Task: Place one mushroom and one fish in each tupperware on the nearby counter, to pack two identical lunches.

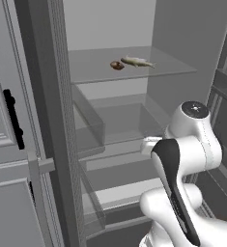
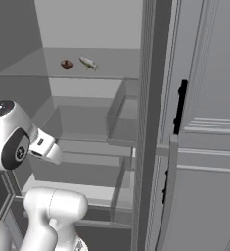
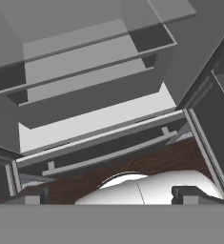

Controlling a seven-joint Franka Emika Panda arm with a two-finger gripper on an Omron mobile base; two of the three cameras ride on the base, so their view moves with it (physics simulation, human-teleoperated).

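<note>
I see a small brown mushroom [image 2: 66, 64] and a pale fish [image 2: 88, 62] just beside it on a glass shelf [image 2: 33, 68] above my white arm [image 2: 18, 142].

The fridge stands open, so its upper glass shelf [image 1: 173, 67] is reachable from the front, bare to the left and right of the mushroom [image 1: 117, 65] and fish [image 1: 137, 61]. Door bins [image 1: 88, 118] on the left narrow the lower shelves.
</note>
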